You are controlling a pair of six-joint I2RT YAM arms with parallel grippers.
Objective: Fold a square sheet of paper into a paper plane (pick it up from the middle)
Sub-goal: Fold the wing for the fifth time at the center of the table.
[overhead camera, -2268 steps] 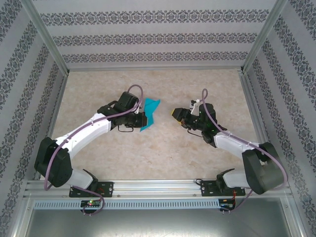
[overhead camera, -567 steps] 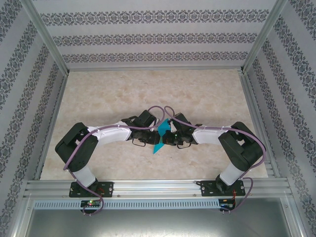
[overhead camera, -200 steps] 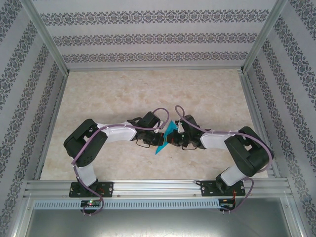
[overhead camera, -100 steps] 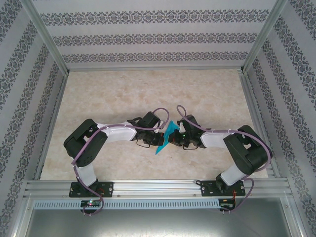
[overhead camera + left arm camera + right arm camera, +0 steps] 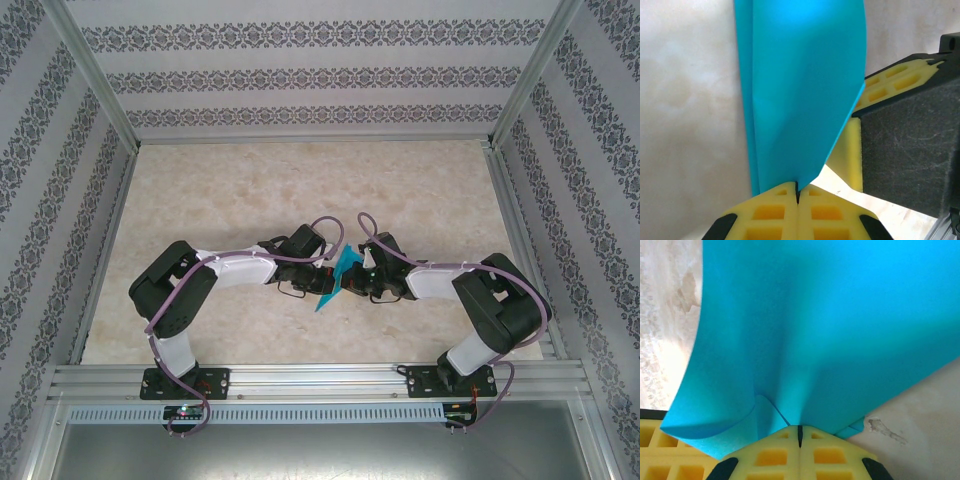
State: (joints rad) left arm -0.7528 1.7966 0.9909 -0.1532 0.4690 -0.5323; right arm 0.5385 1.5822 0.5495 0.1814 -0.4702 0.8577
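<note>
Cyan-blue square sheet of paper (image 5: pixel 337 272), partly folded, sits mid-desk (image 5: pixel 250 180) between the two arms. Its long axis runs far to near, the lower tip slanting near-left. Left pincer (image 5: pixel 797 192) is fully closed, nipping one edge. Right pincer (image 5: pixel 800 432) is also closed, nipping the opposite side at a crease. They meet face to face, equally near. The next fold likely depends on this pinch.

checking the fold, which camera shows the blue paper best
Right wrist view: the paper looms large, its overlapping layers clear at the shut right pincer. Left wrist view shows a narrower folded side; top view, a small sliver.
</note>
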